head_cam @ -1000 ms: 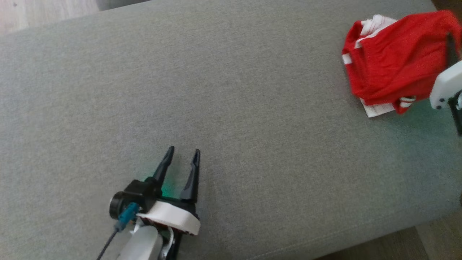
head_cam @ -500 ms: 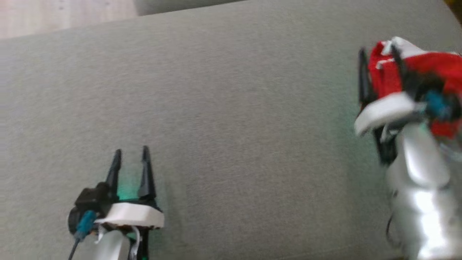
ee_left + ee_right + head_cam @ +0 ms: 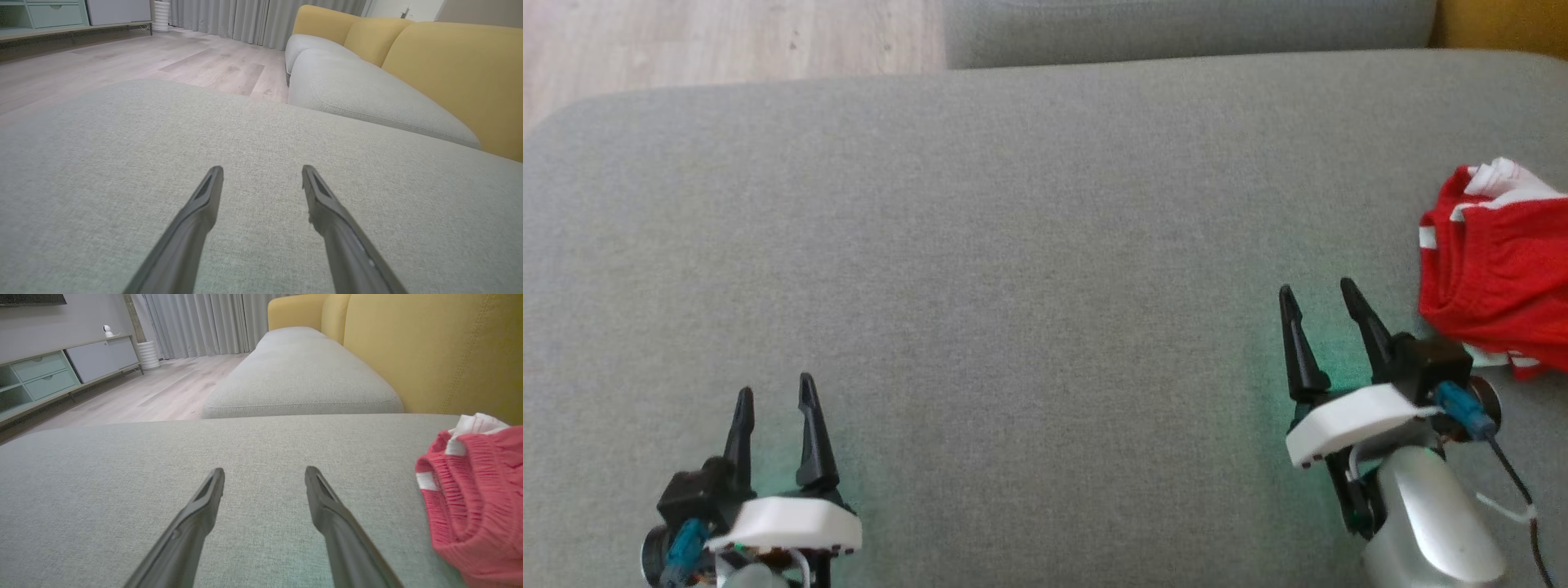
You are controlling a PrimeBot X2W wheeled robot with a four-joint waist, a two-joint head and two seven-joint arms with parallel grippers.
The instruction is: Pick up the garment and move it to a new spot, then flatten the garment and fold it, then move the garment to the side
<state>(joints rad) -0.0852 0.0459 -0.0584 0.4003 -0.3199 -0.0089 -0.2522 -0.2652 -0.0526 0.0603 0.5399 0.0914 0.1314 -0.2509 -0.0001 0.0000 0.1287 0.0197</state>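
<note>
Between the two dark fingers of the right end effector (image 3: 1315,286) nothing is held: the jaws are spread wide and empty, low over the grey cushion (image 3: 1013,245). Just beside it, on its right, the garment (image 3: 1494,269) is found folded into a compact stack at the right edge of the cushion, apart from the fingertips though close to the wrist body. Across the cushion, well apart, the left end effector (image 3: 774,385) is likewise seen open and empty, with bare fabric between its fingers. The garment is judged to be light, soft and limp: red knit cloth with white trim (image 3: 453,447), which can be expected to sag and unfold as soon as it is lifted, and whose layers may slide over one another. A gathered, ribbed waistband (image 3: 439,477) is shown in the right wrist view, facing the fingers; that thicker edge is judged the best place for a pinch, since it should be less likely to slip than a single thin layer. Care would be needed so that cushion cloth is not caught together with it.
</note>
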